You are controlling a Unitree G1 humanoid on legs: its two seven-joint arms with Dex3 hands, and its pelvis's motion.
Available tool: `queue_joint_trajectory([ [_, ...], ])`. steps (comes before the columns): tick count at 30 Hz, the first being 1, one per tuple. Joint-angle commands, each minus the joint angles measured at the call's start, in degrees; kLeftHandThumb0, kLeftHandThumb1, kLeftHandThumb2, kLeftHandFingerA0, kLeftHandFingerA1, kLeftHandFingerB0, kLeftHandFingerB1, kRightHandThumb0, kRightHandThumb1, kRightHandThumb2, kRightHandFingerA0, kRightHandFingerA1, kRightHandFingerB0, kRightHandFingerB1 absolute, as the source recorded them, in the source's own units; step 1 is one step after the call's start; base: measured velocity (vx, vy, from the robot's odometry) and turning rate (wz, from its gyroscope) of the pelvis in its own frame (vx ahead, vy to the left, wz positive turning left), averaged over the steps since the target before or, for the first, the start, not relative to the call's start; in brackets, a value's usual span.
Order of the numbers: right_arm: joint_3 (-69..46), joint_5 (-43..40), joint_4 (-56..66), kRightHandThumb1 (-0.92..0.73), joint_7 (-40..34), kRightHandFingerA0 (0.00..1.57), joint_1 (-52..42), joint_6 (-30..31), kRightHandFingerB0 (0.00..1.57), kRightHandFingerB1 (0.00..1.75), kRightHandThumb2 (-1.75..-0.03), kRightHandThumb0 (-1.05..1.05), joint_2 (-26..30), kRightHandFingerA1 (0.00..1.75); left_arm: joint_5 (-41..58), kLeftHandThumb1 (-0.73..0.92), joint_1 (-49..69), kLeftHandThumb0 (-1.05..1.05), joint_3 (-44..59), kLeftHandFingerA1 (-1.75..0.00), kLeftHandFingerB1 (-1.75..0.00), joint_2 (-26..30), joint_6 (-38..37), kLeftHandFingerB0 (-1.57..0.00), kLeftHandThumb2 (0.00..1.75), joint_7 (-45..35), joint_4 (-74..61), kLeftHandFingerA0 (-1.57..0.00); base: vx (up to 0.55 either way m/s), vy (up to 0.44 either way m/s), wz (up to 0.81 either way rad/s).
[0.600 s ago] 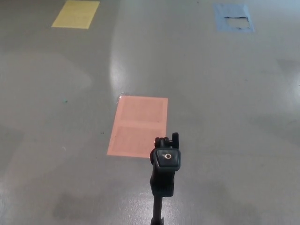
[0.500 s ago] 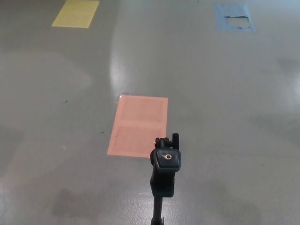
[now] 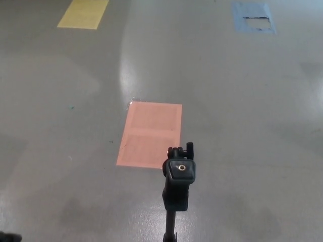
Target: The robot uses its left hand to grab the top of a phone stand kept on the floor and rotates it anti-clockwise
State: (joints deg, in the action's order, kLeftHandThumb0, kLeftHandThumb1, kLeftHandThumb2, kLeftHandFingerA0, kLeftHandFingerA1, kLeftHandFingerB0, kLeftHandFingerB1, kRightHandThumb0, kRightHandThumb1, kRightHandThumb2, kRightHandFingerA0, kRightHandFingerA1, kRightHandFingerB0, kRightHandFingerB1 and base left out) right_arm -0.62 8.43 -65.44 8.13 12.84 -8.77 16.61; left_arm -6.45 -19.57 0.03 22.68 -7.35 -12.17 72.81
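Since before, a dark shape (image 3: 9,237), hand state unreadable, has entered bottom-left; one phone stand (image 3: 178,186), three floor patches.

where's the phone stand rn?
Head view: phone stand stands bottom centre on the grey floor, its top by the orange patch's lower-right corner.

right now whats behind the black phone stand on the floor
Behind the black phone stand lies a flat pink rectangular floor patch on the grey floor. The stand's head covers that patch's near right corner, and its base is out of frame.
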Motion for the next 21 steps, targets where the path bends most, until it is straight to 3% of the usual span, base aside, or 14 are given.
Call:
queue_joint_trajectory([
  [1,-1.7,-1.2,7.8,-0.87,-5.7,0.0,-4.7,-11.3,0.0,0.14,-1.17,-0.83,-0.8,0.23,2.7,0.51,0.8,-0.91,3.1,-0.39,-0.1,-0.6,-13.5,0.0,0.95,0.8,-5.0,-0.01,0.0,0.0,0.0],
  [3,-1.6,-0.8,9.4,-0.85,-6.0,0.0,-5.6,-11.9,0.0,0.17,-1.16,-0.81,-0.9,0.27,2.7,0.56,1.3,-1.01,3.2,-0.45,-0.16,-0.6,-15.4,0.0,0.63,0.2,-6.6,0.0,0.0,0.0,0.0],
  [4,-1.4,-0.5,10.9,-0.85,-6.4,0.0,-6.4,-12.5,0.0,0.17,-1.16,-0.81,-1.0,0.27,2.7,0.56,1.9,-1.01,3.2,-0.45,-0.16,-0.6,-17.5,0.0,0.63,-0.4,-8.4,0.0,0.0,0.0,0.0],
  [5,-1.5,-0.5,12.0,-0.81,-6.5,0.0,-7.0,-12.7,0.0,0.2,-1.14,-0.76,-1.2,0.29,2.8,0.54,2.5,-0.95,3.0,-0.36,-0.08,-0.5,-19.0,0.0,0.96,-1.1,-10.8,0.0,0.0,0.0,0.0],
  [7,-1.4,-0.3,13.6,-0.81,-6.7,0.0,-8.0,-13.1,0.0,0.21,-1.13,-0.74,-1.2,0.31,4.9,0.54,5.1,-0.91,3.1,-0.35,-0.11,-0.6,-21.2,0.0,0.96,-5.2,-19.9,0.0,0.0,0.0,0.0],
  [8,-1.4,-0.3,13.7,-0.8,-6.7,0.0,-8.1,-13.1,0.0,0.21,-1.12,-0.75,-1.2,0.31,5.5,0.55,5.8,-0.97,3.1,-0.41,-0.15,-0.6,-21.1,0.0,0.61,-6.1,-22.2,0.0,0.0,0.0,0.0],
  [10,-1.5,-0.4,14.1,-0.81,-6.5,0.0,-8.4,-12.8,0.0,0.19,-1.12,-0.76,-1.1,0.31,6.5,0.52,7.8,-0.97,2.8,-0.48,-0.19,-0.6,-20.1,0.0,0.57,-7.6,-28.8,0.0,0.0,0.0,0.0],
  [11,-1.5,-0.4,14.3,-0.81,-6.5,0.0,-8.6,-12.7,0.0,0.19,-1.12,-0.76,-1.1,0.31,6.9,0.52,8.6,-0.97,2.6,-0.48,-0.19,-0.5,-19.6,0.0,0.57,-8.1,-31.8,0.0,0.0,0.0,0.0],
  [12,-1.5,-0.4,14.3,-0.91,-6.3,0.01,-8.5,-12.2,0.0,0.02,-0.83,-0.61,-0.9,0.27,8.4,0.4,10.3,-0.67,2.3,-0.39,-0.36,-0.5,-18.0,0.0,0.9,-9.7,-38.7,0.0,0.0,0.0,0.0],
  [13,-1.5,-0.4,14.4,-0.91,-6.3,0.01,-8.5,-12.1,0.0,0.02,-0.83,-0.61,-0.9,0.27,8.8,0.4,10.6,-0.67,2.3,-0.39,-0.36,-0.5,-17.6,0.0,0.9,-10.0,-40.1,0.0,0.0,0.0,0.0],
  [14,-1.5,-0.5,14.1,-0.79,-6.2,0.0,-8.4,-12.1,0.0,0.22,-1.11,-0.72,-0.9,0.33,9.1,0.36,11.5,-0.65,2.0,-0.43,-0.29,-0.2,-16.7,0.0,0.89,-10.3,-44.2,0.0,0.0,0.0,0.0],
  [16,-1.6,-0.5,13.7,-0.79,-5.9,0.0,-8.1,-12.0,0.0,0.22,-1.11,-0.71,-0.8,0.34,9.4,0.32,12.9,-0.61,1.4,-0.43,-0.33,0.4,-14.8,0.0,0.87,-10.6,-51.4,0.0,0.0,0.0,0.0],
  [17,-1.6,-0.4,13.4,-0.79,-6.0,0.0,-7.8,-11.7,0.0,0.21,-1.11,-0.74,-0.7,0.34,10.0,0.3,13.4,-0.98,0.9,-0.38,-0.22,0.9,-12.7,-0.02,0.72,-11.3,-56.6,-0.02,0.0,0.0,0.0],
  [21,-1.3,0.2,12.9,-0.8,-6.4,0.0,-7.3,-10.9,0.0,0.21,-1.12,-0.74,-0.4,0.35,10.9,0.32,13.8,-0.96,0.1,-0.36,-0.26,1.8,-10.2,-0.03,0.73,-12.4,-66.0,-0.03,0.0,0.0,0.0],
])
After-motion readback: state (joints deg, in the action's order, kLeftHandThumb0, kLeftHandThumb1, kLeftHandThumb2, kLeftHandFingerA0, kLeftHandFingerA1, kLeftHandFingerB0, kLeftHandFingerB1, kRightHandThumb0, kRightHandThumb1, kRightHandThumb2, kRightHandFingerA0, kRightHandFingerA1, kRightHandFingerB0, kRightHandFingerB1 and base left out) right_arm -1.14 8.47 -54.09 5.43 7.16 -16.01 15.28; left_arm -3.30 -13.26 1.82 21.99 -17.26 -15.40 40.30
